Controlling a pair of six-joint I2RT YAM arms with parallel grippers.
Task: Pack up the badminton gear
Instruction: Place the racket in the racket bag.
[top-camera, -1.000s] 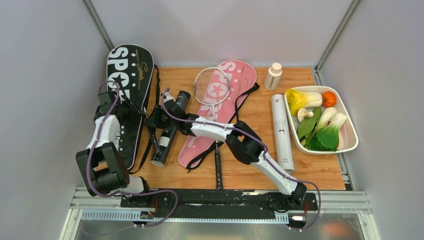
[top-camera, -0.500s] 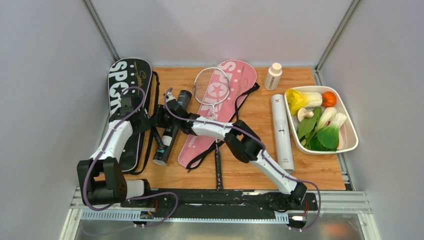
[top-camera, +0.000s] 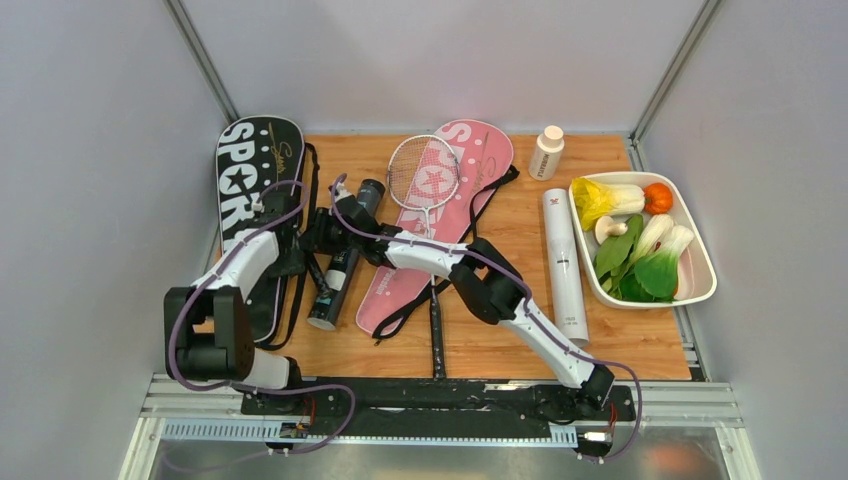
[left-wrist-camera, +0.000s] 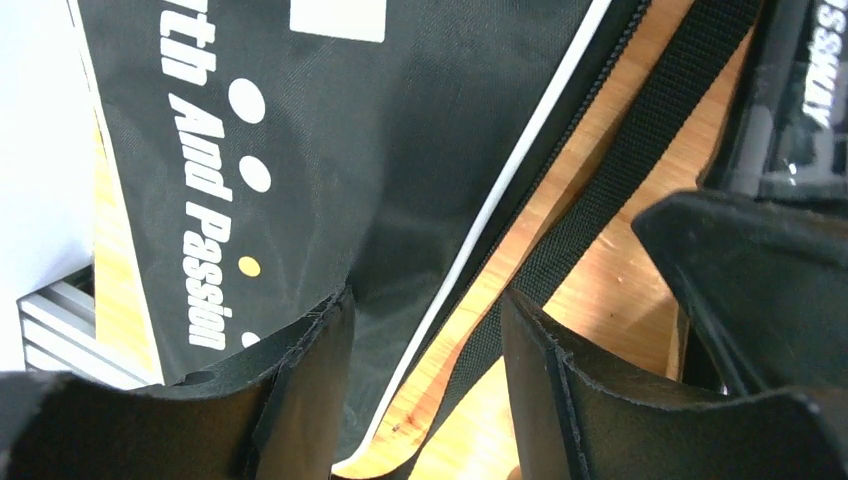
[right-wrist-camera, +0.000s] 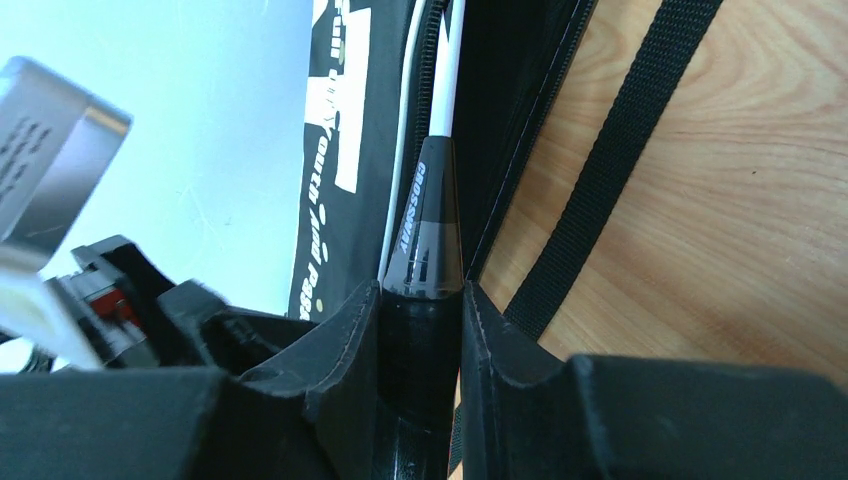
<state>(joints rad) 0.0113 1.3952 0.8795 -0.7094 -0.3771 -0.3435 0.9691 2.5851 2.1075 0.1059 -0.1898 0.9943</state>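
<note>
The black "SPORT" bag (top-camera: 250, 180) lies at the far left. A racket's black handle (right-wrist-camera: 425, 225) and white shaft (right-wrist-camera: 447, 70) run into the bag's open edge, and my right gripper (right-wrist-camera: 420, 290) (top-camera: 315, 235) is shut on that handle. My left gripper (left-wrist-camera: 425, 300) (top-camera: 290, 260) hangs open over the bag's edge (left-wrist-camera: 330, 200) and its black strap (left-wrist-camera: 610, 170), holding nothing. A black tube (top-camera: 343, 262) lies beside them. A pink and white racket (top-camera: 423, 172) rests on the pink bag (top-camera: 470, 160). The white tube (top-camera: 563, 262) lies further right.
A small white bottle (top-camera: 546, 152) stands at the back. The white tray (top-camera: 700, 275) of toy vegetables sits at the right edge. Grey walls close in on both sides. The two arms cross closely over the bag's right edge.
My left gripper has moved toward the front along the black bag's right edge and opened wider. The bag's top now lies flatter. The right arm has held still on the handle.
</note>
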